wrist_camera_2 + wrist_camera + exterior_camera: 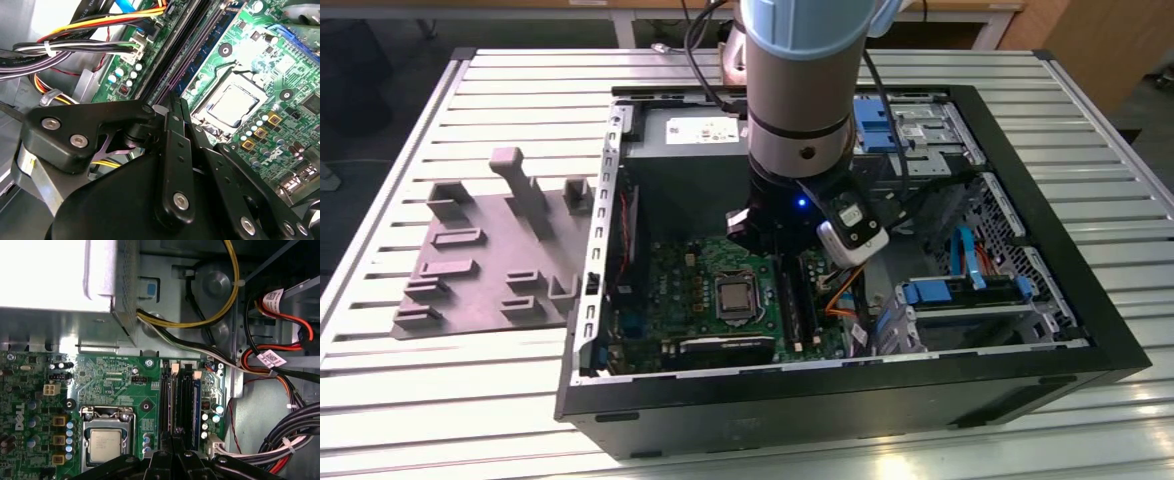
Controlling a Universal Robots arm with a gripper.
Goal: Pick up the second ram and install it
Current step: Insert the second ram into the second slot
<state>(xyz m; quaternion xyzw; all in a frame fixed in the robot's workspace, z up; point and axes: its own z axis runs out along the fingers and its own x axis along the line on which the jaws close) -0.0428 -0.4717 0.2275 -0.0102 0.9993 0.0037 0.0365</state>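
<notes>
Grey arm's gripper (790,262) hung inside the open computer case (1067,300), over the motherboard (687,300). In the second wrist view, fingers (172,112) pressed together, seemingly on the second ram (167,85). First wrist view: ram standing in the slots (172,400).

The exterior view looked down from high above one edge of the counter (480,400), taking in the whole open computer case (1067,330) and the arm (801,90). Both wrist views rode close above the motherboard (115,380) inside the case. The first wrist view faced straight down; the second wrist view looked obliquely past the tool (172,107). All three views shared the processor socket (736,297).
</notes>
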